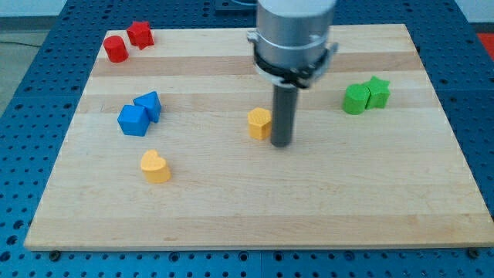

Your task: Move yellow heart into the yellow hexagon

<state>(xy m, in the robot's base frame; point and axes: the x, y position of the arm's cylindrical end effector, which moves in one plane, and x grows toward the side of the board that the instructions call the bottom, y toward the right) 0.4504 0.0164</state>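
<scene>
Hanging straight down from the view's top centre, the arm shows a wide grey cylindrical housing with a dark clamp ring, from which a straight dark rod [282, 116] drops upright to the desk [255, 208]. The arm carries no fingers, so nothing opens, closes or holds anything; it ends only in my tip [282, 145], which rests on the wooden surface near the board's middle. My tip stands just beside the yellow hexagon [260, 123], on that block's right in the view; whether rod and block actually touch cannot be told, as they look flush at this angle.

The yellow heart [155, 166] lies well apart from my tip, toward the view's lower left, with bare wood between it and the yellow hexagon.

Above the heart, at the view's left, two blue blocks sit touching each other: a blue cube-like block [133, 120] and a blue block with a pointed top [148, 105] just behind it. In the view's top left corner a red cylinder [116, 49] sits beside a red star [140, 34]. At the view's right a green cylinder-like block [356, 99] touches a green star [377, 92].

The pale wooden desk rests on a blue perforated base [31, 93]
</scene>
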